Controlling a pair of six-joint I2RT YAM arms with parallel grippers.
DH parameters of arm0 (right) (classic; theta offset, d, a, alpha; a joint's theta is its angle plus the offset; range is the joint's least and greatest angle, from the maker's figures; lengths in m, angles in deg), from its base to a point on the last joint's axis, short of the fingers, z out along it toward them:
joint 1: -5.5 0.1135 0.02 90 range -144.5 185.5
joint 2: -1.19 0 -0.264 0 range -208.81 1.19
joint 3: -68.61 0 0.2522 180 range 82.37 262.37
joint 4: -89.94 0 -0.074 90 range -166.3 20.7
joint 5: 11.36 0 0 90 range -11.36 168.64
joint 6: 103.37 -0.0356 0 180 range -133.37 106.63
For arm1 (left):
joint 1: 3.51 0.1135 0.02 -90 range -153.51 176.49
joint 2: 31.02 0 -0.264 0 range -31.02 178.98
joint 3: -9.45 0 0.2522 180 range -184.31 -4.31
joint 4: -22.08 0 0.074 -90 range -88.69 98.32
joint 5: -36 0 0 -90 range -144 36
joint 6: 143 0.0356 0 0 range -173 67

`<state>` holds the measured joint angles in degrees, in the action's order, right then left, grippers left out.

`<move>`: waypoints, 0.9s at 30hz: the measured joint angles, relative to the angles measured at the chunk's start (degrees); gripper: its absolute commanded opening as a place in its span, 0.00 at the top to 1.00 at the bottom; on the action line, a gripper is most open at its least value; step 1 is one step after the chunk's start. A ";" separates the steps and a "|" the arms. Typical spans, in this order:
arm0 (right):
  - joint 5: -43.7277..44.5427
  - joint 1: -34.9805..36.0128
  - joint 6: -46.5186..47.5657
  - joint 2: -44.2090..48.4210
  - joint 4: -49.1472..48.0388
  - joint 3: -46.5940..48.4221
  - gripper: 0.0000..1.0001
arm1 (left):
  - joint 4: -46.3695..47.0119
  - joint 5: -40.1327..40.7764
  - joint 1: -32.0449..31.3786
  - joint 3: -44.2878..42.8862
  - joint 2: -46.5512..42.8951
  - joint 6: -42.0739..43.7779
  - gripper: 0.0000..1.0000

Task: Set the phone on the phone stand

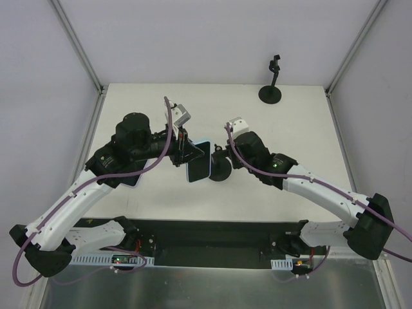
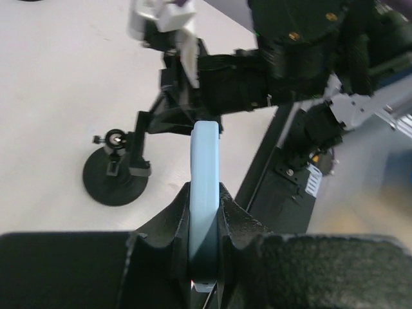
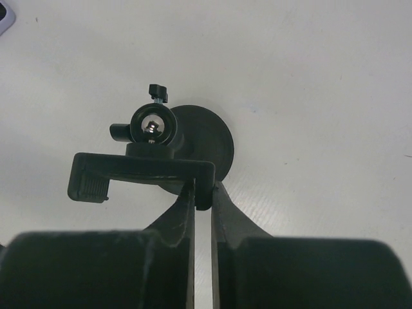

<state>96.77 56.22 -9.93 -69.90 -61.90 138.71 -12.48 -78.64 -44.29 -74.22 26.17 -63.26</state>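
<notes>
My left gripper (image 1: 190,154) is shut on a light blue phone (image 1: 198,168) and holds it on edge above the table. In the left wrist view the phone's edge (image 2: 206,148) stands upright between my fingertips (image 2: 205,193). The black phone stand (image 1: 221,170), with a round base, stands just right of the phone. It also shows in the left wrist view (image 2: 116,179). My right gripper (image 1: 223,153) is shut on the stand's clamp bar (image 3: 138,170). It pinches the bar's right end (image 3: 203,192) above the round base (image 3: 212,138).
A second black stand (image 1: 271,82) stands at the table's far right corner. A dark flat object (image 1: 132,180) lies partly under my left arm. The black rail (image 1: 212,239) with the arm bases runs along the near edge. White walls close in the table's sides.
</notes>
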 measured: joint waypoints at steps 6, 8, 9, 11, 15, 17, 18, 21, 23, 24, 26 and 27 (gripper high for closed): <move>-5.55 -1.31 4.44 0.11 -1.05 -0.17 0.99 | 6.36 -12.79 0.00 3.06 -0.02 2.47 1.00; -9.68 -3.08 5.25 0.35 -1.38 -0.59 0.99 | 9.46 -16.35 0.00 4.24 0.04 2.93 1.00; -12.15 -4.24 5.55 0.44 -1.49 -0.83 0.99 | 11.26 -18.49 0.00 4.87 0.15 3.37 1.00; -17.88 -7.08 6.16 0.46 -1.60 -0.98 0.99 | 15.23 -22.53 0.00 5.86 0.81 4.09 1.00; -27.04 -12.09 7.82 0.35 -1.49 -0.98 0.99 | 25.83 -29.70 -0.02 7.41 4.26 5.01 1.00; -30.80 -14.19 8.22 0.11 -1.57 -0.98 0.99 | 30.12 -31.98 -0.07 7.65 6.71 5.25 1.00; -32.02 -14.80 8.35 0.04 -1.60 -0.98 0.99 | 31.93 -32.72 -0.09 7.63 8.17 5.49 1.00; -35.58 -16.04 8.90 -0.26 -1.55 -0.98 0.99 | 35.21 -34.18 -0.13 7.52 12.76 6.80 1.00; -37.29 -16.04 9.14 -0.52 -1.57 -0.96 0.99 | 36.09 -35.34 -0.15 6.75 16.57 7.02 1.00; -37.88 -16.02 9.16 -0.63 -1.64 -0.96 0.99 | 36.28 -35.63 -0.15 6.34 18.08 7.02 1.00; -39.08 -16.04 9.14 -0.79 -1.75 -0.94 0.99 | 36.50 -36.39 -0.15 5.27 21.64 7.15 1.00; -39.52 -16.04 9.14 -0.87 -1.75 -0.96 0.99 | 36.52 -36.52 -0.15 4.92 22.86 7.34 1.00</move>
<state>57.25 40.18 -0.79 -70.78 -63.65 137.75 24.04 -115.16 -44.44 -69.30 49.03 -55.92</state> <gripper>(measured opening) 0.075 0.114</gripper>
